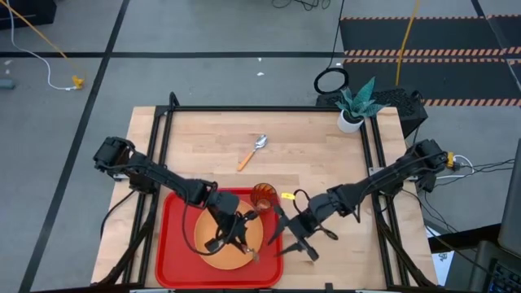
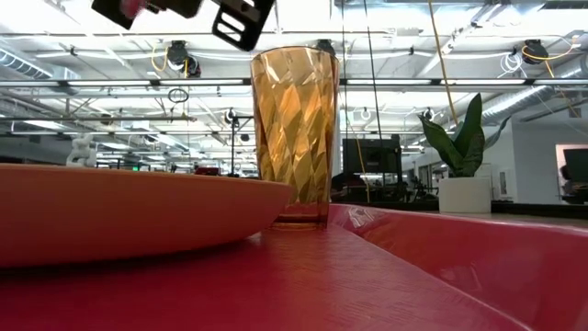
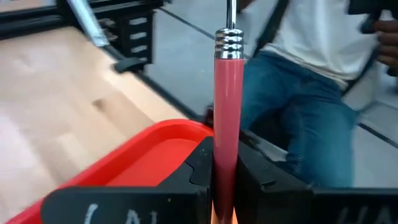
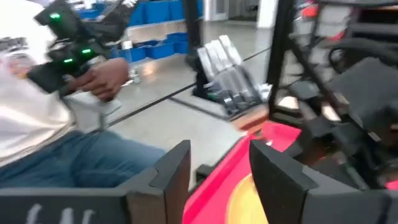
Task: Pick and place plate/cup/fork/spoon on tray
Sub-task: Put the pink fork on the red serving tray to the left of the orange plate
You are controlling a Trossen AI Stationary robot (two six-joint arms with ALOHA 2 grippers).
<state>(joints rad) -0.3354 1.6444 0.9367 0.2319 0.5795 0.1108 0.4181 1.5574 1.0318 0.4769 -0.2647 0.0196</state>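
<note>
Fork (image 3: 227, 124) sits pinched in my left gripper (image 3: 224, 186), thin, stiff, slick-handled; right gripper (image 4: 217, 180) at three o'clock spread.

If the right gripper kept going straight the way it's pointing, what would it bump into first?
Probably the fork: its metal end sits just past the right gripper's open fingers, with the orange plate below. Depth is hard to judge.

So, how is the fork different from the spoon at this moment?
The fork has a pink-red handle; the spoon has an orange-yellow one. The fork is clamped in the left gripper above the plate; the spoon lies flat and free on the bare table, outside the tray. Both are small with metal ends.
</note>
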